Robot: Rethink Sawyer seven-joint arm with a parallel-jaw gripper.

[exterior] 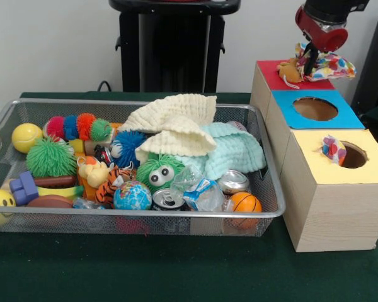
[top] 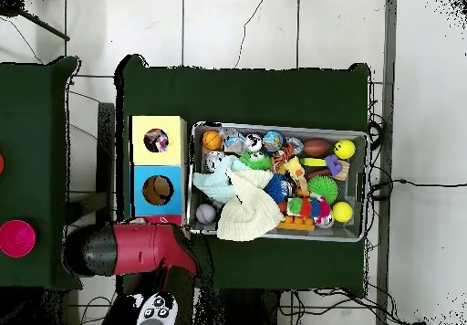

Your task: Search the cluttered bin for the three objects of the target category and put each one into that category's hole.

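Note:
My gripper (exterior: pixel 311 61) hangs at the top right, above the red-topped box (exterior: pixel 274 75), shut on a white polka-dot cloth (exterior: pixel 331 65) that dangles from it. A second polka-dot cloth (exterior: pixel 332 150) sticks out of the round hole (exterior: pixel 355 156) in the yellow-topped box; it also shows in the hole in the overhead view (top: pixel 159 141). The cream waffle cloth (exterior: pixel 174 118) lies on top of the clutter in the wire bin (exterior: pixel 113 102), at its back middle. In the overhead view it (top: pixel 246 214) lies at the bin's (top: pixel 283 127) lower left, and my red arm (top: pixel 137 248) hides the gripper.
The blue-topped box (exterior: pixel 315 110) stands between the red and yellow ones. A small orange-yellow thing (exterior: pixel 290 70) lies on the red top. A mint cloth (exterior: pixel 234 151), balls, cans and plush toys fill the bin. A pink round thing (top: pixel 16 237) sits on the left table.

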